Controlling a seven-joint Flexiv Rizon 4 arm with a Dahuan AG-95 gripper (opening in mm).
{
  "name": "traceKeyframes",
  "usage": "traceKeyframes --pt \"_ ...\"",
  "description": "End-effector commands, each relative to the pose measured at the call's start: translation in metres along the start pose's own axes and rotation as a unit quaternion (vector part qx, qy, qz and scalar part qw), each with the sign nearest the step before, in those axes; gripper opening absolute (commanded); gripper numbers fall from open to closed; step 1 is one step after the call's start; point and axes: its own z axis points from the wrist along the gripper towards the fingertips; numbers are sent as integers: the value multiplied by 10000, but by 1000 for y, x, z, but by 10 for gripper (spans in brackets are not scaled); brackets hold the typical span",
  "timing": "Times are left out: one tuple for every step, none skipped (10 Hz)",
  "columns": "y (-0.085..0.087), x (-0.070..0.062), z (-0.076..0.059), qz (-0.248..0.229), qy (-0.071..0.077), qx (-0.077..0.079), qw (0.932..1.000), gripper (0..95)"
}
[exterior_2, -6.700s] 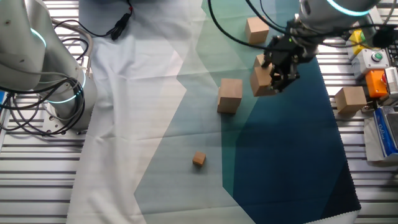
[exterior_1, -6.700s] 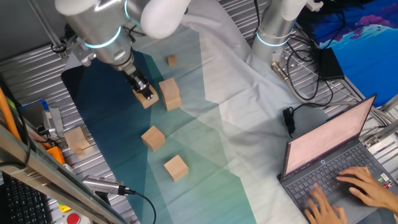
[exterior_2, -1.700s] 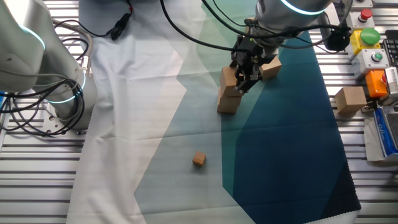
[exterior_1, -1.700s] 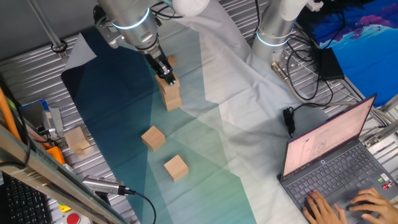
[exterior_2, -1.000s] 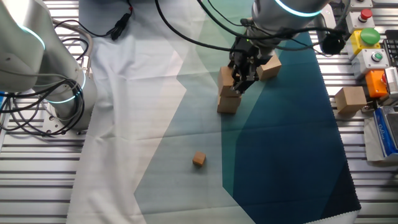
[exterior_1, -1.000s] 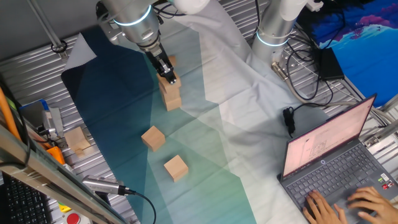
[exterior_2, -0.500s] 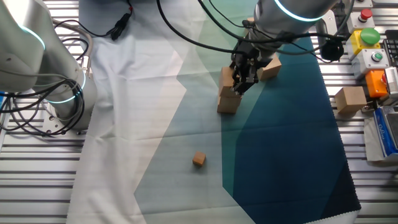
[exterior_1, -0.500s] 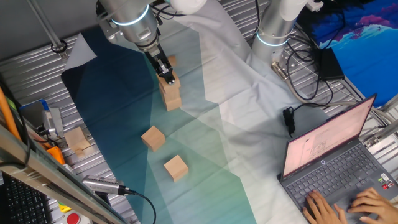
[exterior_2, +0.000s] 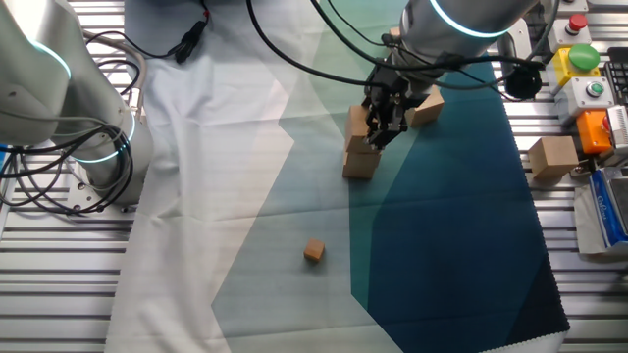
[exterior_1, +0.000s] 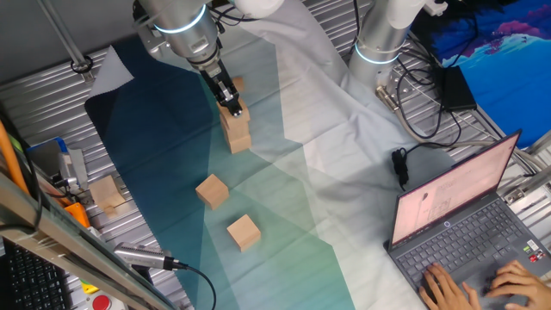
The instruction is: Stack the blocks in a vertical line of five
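A tan block [exterior_2: 357, 125] rests on top of another block [exterior_2: 359, 164], making a stack of two [exterior_1: 236, 133] on the teal cloth. My gripper [exterior_1: 232, 108] [exterior_2: 374, 127] comes down at a slant onto the upper block, and its fingers look shut on that block's sides. Two more blocks lie loose on the cloth nearer the front, one [exterior_1: 212, 190] closer to the stack and one [exterior_1: 244, 232] further out. One of them [exterior_2: 426, 106] shows just behind my arm in the other fixed view. A further block [exterior_1: 108, 194] [exterior_2: 554, 157] sits off the cloth on the metal table.
A much smaller wooden cube [exterior_1: 238, 83] [exterior_2: 313, 252] lies on the cloth beyond the stack. A second robot base [exterior_1: 379, 39] with cables, a laptop [exterior_1: 456, 224] with a person's hands, and a button box [exterior_2: 579, 74] border the workspace.
Over the last second the gripper has stayed on the upper block of the stack, with the wrist shifting only slightly. Before that, it carried this block over onto the lower one; the other blocks have not moved.
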Motion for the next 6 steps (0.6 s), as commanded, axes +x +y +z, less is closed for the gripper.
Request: traceKeyframes --pt "0 0 0 -6 -1 1 10000 0" --pt "0 0 0 9 0 31 10000 0" --pt "0 0 0 -44 -21 27 10000 0" --pt "0 -1 0 -50 -24 29 10000 190" --pt "0 -1 0 -64 -32 29 10000 190" --pt "0 -1 0 -67 -34 24 10000 190"
